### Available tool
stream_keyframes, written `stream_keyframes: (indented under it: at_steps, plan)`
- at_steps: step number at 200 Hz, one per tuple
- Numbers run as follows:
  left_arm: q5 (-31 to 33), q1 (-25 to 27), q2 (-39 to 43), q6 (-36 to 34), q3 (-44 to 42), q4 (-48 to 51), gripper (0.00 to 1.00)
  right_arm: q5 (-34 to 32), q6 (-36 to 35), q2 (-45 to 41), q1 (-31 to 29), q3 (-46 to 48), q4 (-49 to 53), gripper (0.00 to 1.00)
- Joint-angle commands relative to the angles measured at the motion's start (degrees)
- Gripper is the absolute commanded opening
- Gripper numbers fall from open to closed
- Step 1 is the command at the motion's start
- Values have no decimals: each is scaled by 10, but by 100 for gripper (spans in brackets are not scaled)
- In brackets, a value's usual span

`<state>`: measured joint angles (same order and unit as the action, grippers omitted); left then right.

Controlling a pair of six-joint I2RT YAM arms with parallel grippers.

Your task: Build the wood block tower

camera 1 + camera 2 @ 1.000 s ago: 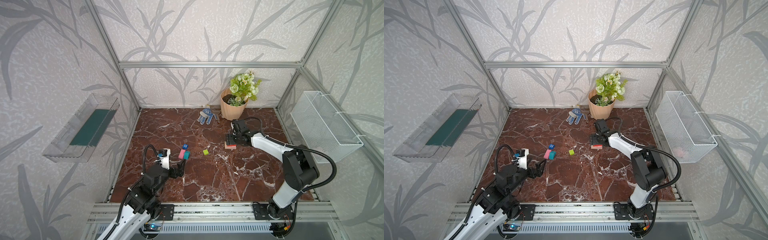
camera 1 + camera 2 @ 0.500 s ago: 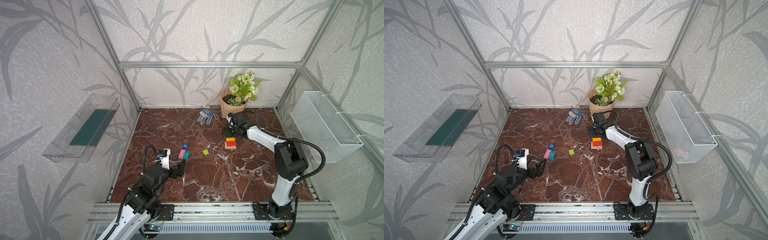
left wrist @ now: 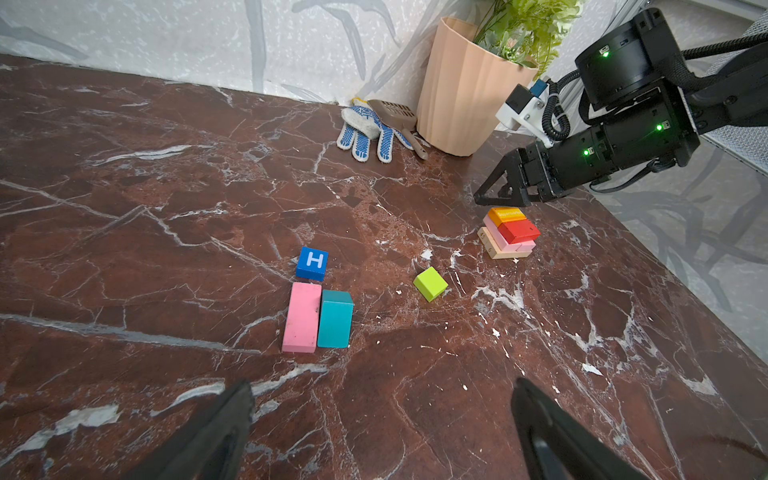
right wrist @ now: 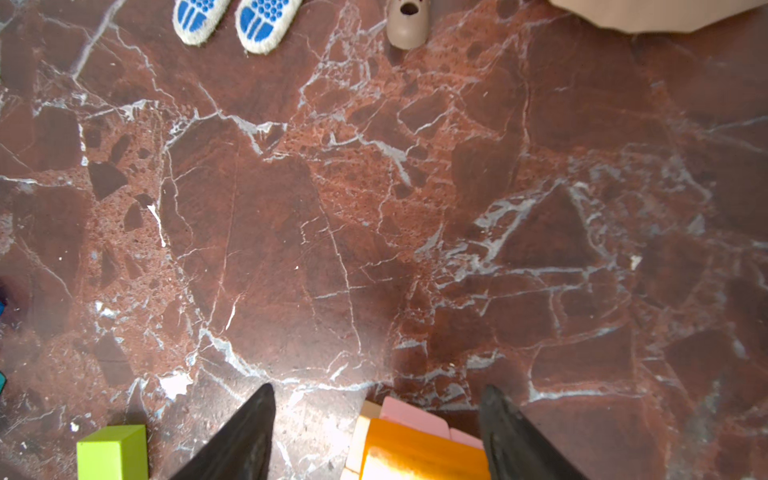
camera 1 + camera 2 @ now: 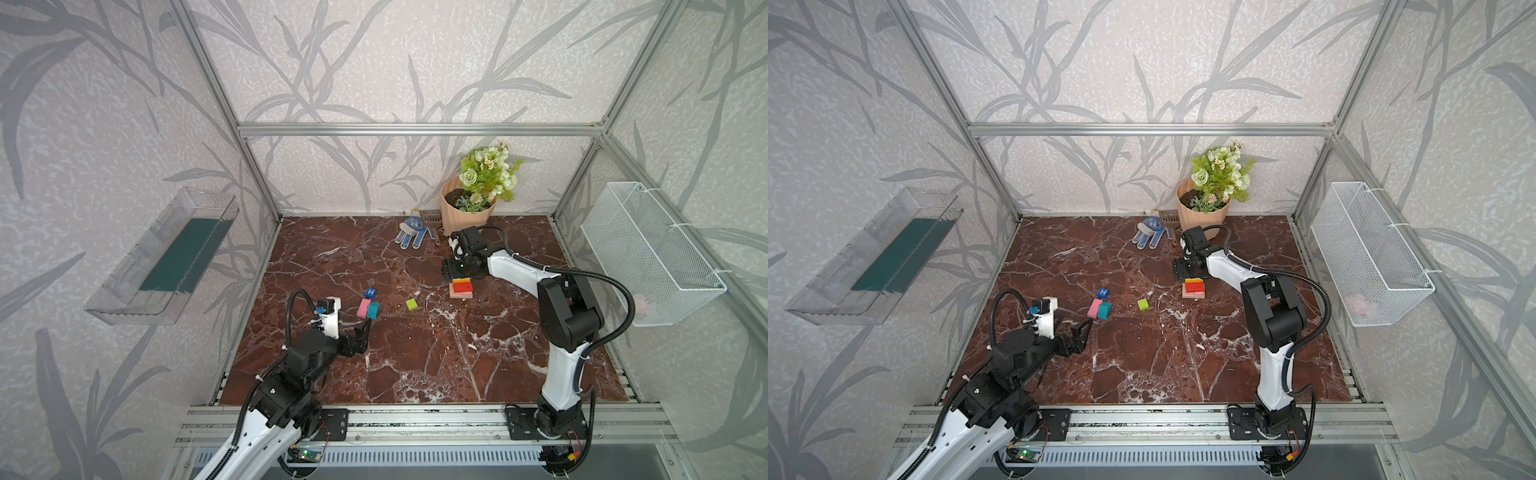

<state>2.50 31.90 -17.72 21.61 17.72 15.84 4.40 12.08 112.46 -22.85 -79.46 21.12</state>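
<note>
Tower [image 5: 461, 289]: tan, pink, red/orange. R gripper [image 4: 378, 390] at its 12 o'clock, jaws apart, empty. L gripper [image 3: 382, 384], 8 o'clock: jaws apart, empty.

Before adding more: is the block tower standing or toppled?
Standing. In the left wrist view the tower is layered: tan base, pink above, red and orange on top.

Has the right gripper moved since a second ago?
Yes. The right gripper was down over the tower; it has come off it, back toward the flowerpot, jaws open.
</note>
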Motion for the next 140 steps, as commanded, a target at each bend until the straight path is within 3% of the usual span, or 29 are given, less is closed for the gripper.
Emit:
stream_keyframes:
  at_steps: [1,140]
  plan:
    - [2,2,2,3,-5,-4,98,6,-7,3,3,-7,16,76]
    - [2,2,2,2,-5,-4,98,-32,-10,-17,3,13,24,75]
